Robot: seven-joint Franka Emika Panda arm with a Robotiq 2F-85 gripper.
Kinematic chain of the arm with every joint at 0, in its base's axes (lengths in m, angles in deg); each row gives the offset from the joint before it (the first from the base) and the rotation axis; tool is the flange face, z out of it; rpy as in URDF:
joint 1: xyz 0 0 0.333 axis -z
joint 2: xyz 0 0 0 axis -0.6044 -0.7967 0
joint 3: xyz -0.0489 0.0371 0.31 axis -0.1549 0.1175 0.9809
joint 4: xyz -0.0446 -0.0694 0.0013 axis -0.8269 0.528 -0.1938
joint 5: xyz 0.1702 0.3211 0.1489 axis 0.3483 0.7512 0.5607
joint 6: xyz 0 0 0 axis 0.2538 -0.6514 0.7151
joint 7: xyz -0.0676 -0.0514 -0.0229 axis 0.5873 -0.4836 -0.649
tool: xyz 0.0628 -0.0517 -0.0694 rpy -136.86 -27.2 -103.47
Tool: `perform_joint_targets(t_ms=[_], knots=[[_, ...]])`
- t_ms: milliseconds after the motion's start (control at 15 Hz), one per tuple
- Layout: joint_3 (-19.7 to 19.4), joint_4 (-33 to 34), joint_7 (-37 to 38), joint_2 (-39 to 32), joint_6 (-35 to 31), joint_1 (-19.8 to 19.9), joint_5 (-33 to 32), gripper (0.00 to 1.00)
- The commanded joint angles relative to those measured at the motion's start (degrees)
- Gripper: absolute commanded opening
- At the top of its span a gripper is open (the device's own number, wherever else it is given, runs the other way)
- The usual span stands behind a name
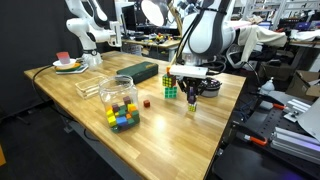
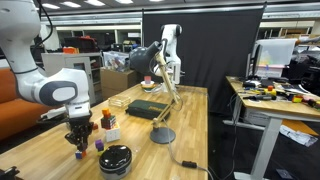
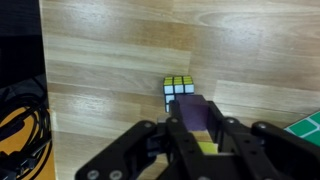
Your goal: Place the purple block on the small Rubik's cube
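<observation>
In the wrist view my gripper [image 3: 196,125] is shut on the purple block [image 3: 193,113], a dark purple cube held between the two fingers. The small Rubik's cube [image 3: 179,90] lies on the wooden table just under the block, showing a white top and a yellow side. The block hangs above the table, right over the small cube, at its top. In both exterior views the gripper [image 1: 190,97] [image 2: 78,142] points down, low over the table, and in the first the block shows at its fingertips.
The larger Rubik's cube [image 1: 171,89] with green faces stands next to the gripper; its corner shows in the wrist view [image 3: 305,125]. A small dark red block [image 1: 145,102], a clear jar of coloured blocks [image 1: 122,102] and a dark box [image 1: 140,71] stand nearby. Cables [image 3: 18,130] hang past the table edge.
</observation>
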Motion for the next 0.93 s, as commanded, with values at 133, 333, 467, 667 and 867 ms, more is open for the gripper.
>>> perform_joint_targets(t_ms=[133, 333, 467, 667, 867], knots=[[0.81, -0.21, 0.18, 0.63, 0.80, 0.99, 1.00, 0.07], [1.38, -0.85, 0.11, 1.20, 0.81, 1.19, 1.81, 0.07], [1.79, -1.13, -0.01, 1.49, 0.65, 1.32, 2.39, 0.07], [2.24, -1.42, 0.01, 1.75, 0.48, 1.30, 2.92, 0.07], [2.18, -1.60, 0.06, 1.63, 0.51, 1.22, 3.06, 0.07]])
